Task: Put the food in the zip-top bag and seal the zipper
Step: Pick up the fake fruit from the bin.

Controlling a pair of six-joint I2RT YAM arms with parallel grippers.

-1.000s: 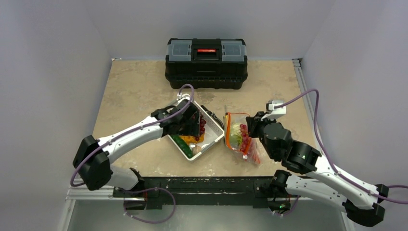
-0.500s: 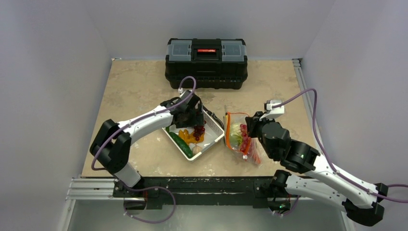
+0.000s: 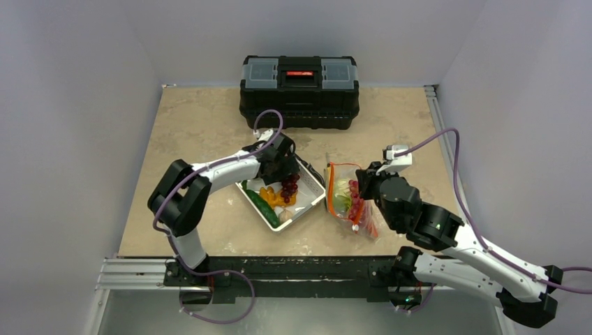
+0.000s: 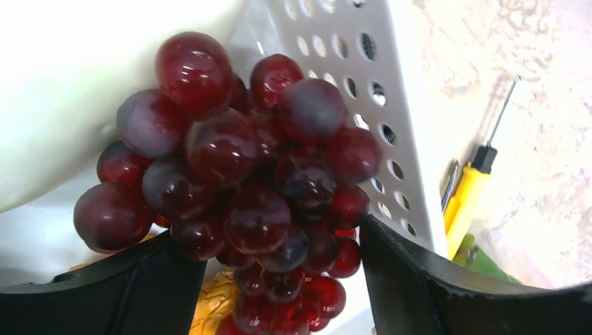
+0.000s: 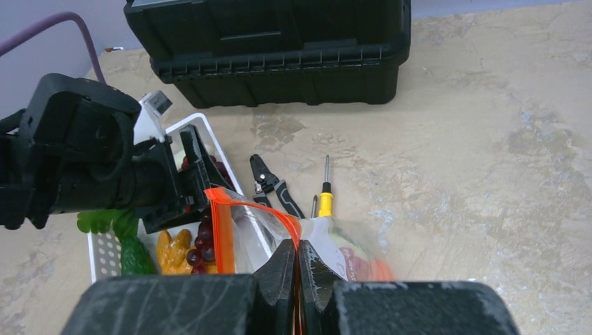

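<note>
My left gripper (image 3: 283, 169) is inside the white basket (image 3: 308, 203), its fingers open and closing around a dark red grape bunch (image 4: 244, 174) that hangs between them (image 3: 288, 187). A green cucumber (image 3: 262, 207), an orange chunk (image 3: 271, 196) and a white piece (image 3: 285, 217) lie in the basket. My right gripper (image 5: 297, 262) is shut on the orange-red zipper (image 5: 223, 230) of the clear bag (image 3: 347, 202) and holds its mouth open toward the basket. The bag holds pale green cabbage (image 3: 341, 192), red pieces and an orange carrot (image 3: 370, 227).
A black toolbox (image 3: 299, 82) stands at the back. Black pruning shears (image 5: 276, 185) and a yellow-handled screwdriver (image 5: 325, 200) lie between basket and bag; the screwdriver also shows in the left wrist view (image 4: 468, 202). Walls close in on three sides.
My left arm's elbow has swung right and inward, and its gripper has shifted a little back-right over the basket with the grapes. The right arm and bag have not moved.
</note>
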